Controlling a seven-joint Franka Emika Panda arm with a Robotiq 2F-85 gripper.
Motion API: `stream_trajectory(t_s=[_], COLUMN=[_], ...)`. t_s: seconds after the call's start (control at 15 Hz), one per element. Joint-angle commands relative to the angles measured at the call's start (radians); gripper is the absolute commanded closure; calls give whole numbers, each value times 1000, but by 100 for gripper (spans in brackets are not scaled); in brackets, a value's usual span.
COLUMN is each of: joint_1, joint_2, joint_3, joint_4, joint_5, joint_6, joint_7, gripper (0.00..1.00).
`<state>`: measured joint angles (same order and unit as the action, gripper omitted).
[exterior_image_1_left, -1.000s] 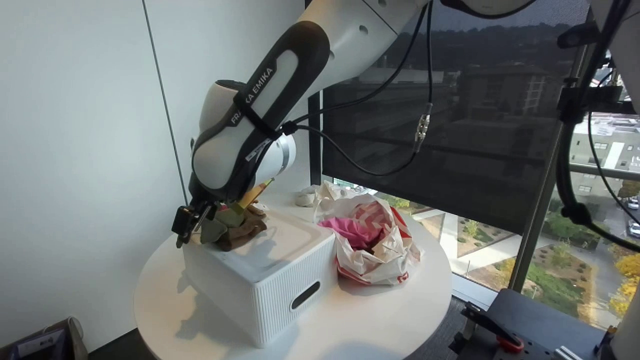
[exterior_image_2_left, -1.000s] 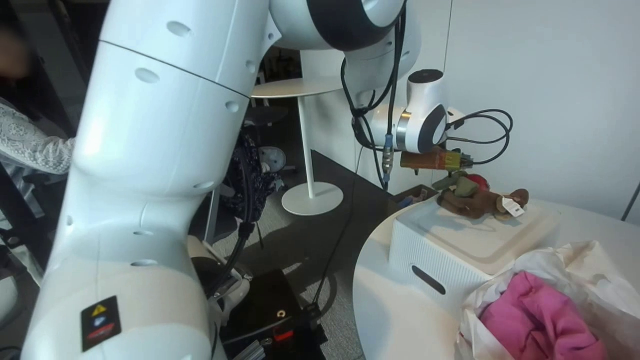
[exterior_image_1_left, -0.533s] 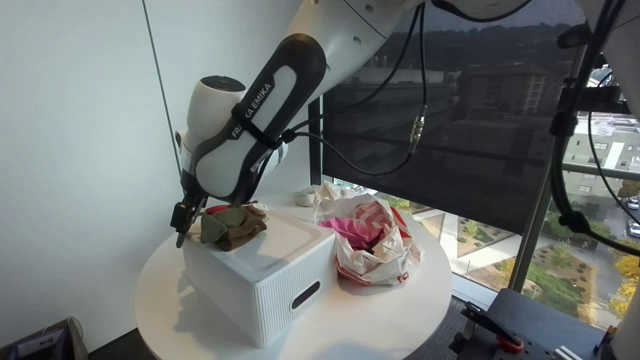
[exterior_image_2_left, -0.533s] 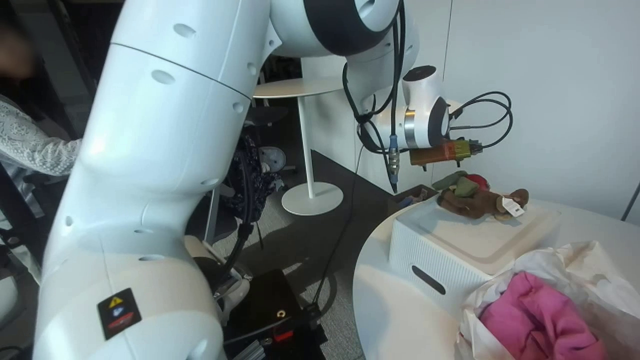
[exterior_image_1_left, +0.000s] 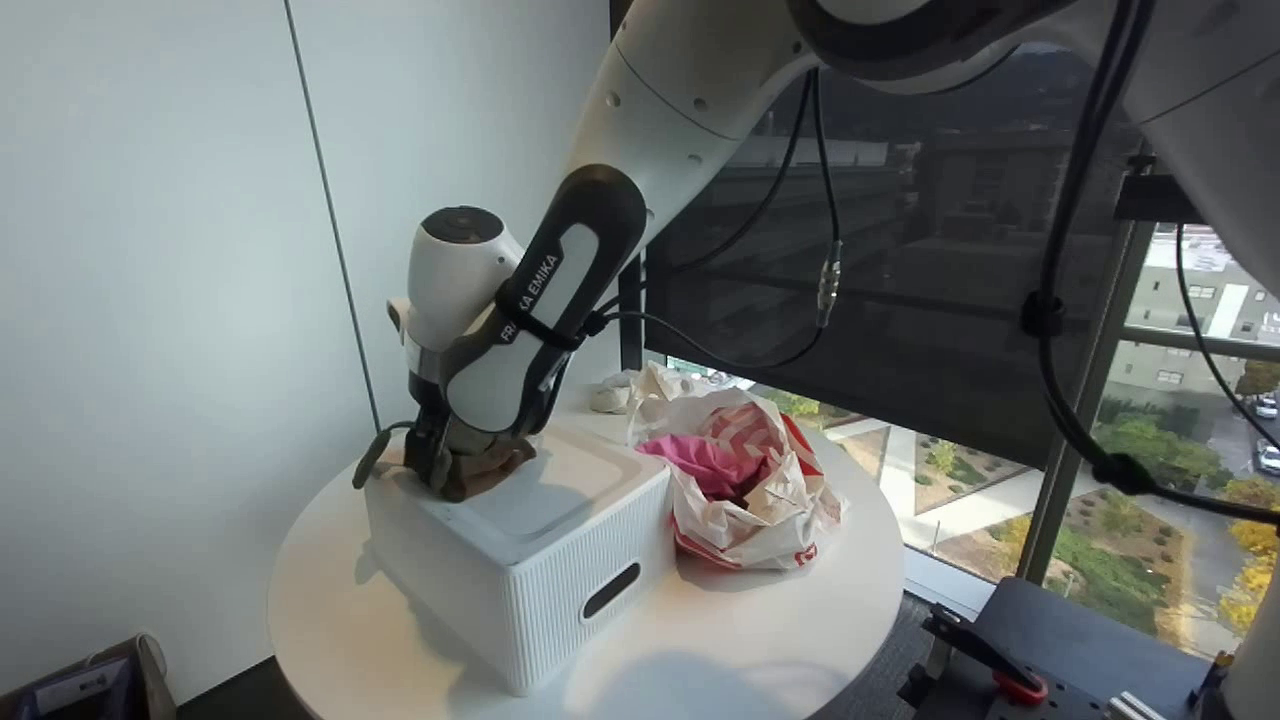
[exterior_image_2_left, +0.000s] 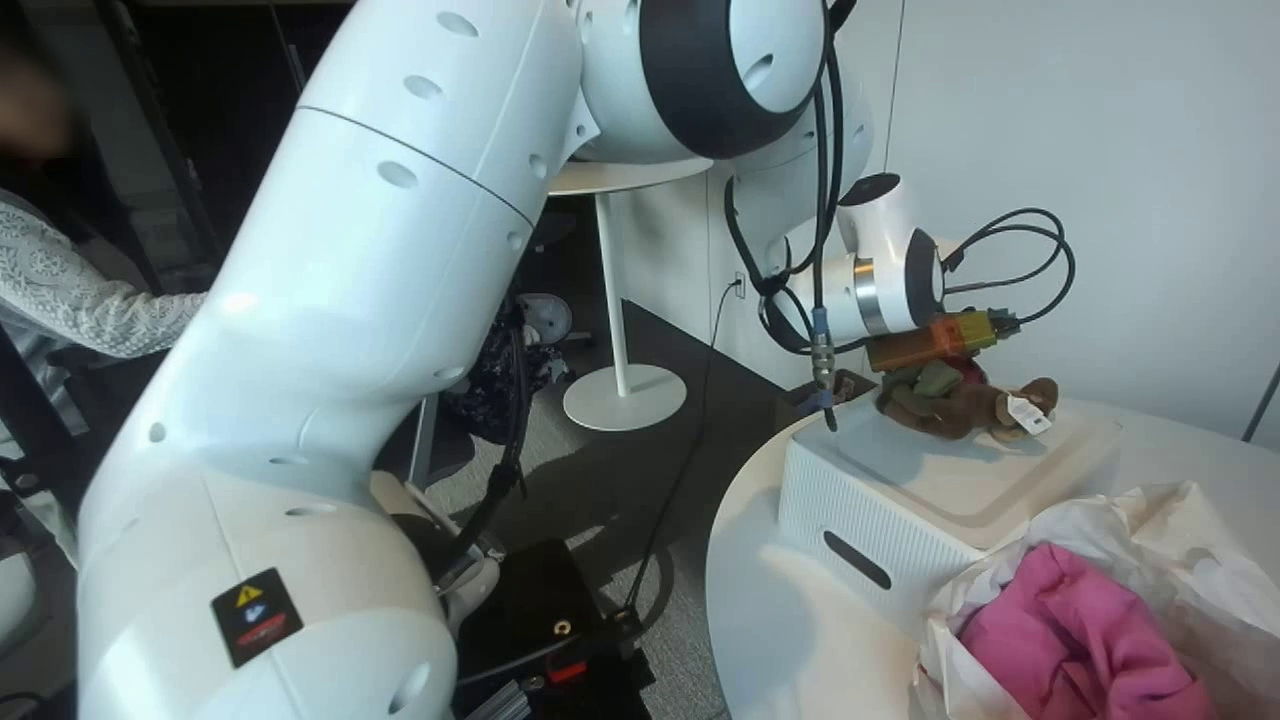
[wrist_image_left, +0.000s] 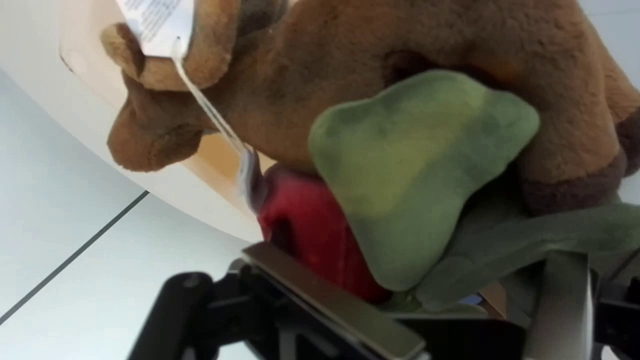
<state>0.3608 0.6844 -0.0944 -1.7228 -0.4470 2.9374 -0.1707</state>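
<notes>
My gripper (wrist_image_left: 407, 265) stands open in the wrist view, its fingers (wrist_image_left: 335, 300) spread on either side of a red plush piece (wrist_image_left: 320, 230) and grey-green plush leaves (wrist_image_left: 425, 165). One finger lies close beside the red piece; whether they touch I cannot tell. A brown plush animal (wrist_image_left: 450, 40) with a paper tag (wrist_image_left: 162, 22) lies against the leaves. In both exterior views the brown animal (exterior_image_1_left: 495, 465) (exterior_image_2_left: 960, 410) rests on the lid of a white box (exterior_image_1_left: 590, 580) (exterior_image_2_left: 860, 510). The arm's wrist covers much of the toys there, and the fingertips are partly hidden.
The box stands on a round white table (exterior_image_1_left: 330, 560) close to a white wall (exterior_image_1_left: 180, 250). Next to it is a crumpled plastic bag (exterior_image_1_left: 750, 530) with pink cloth (exterior_image_1_left: 700, 460) inside. A dark bin (exterior_image_1_left: 90, 690) is on the floor. Cables hang from the arm.
The arm has come down over the plush toys, shifting toward the box's middle, so the open gripper now reaches around the red and green pieces. The toys look nearly unmoved.
</notes>
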Motion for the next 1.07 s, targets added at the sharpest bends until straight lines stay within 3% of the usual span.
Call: stream_trajectory(t_s=[0.0, 0.13, 0.6, 0.8, 1.0], joint_1=[19, 21, -27, -46, -30], joint_2=[72, 72, -55, -144, -263], joint_3=[-37, -41, 5, 14, -32], joint_4=[73, 71, -33, -89, -152], joint_5=[-53, -61, -40, -32, -51], joint_6=[42, 57, 97, 148, 240], joint_7=[3, 2, -16, -12, 27], gripper=[25, 34, 86, 86, 89])
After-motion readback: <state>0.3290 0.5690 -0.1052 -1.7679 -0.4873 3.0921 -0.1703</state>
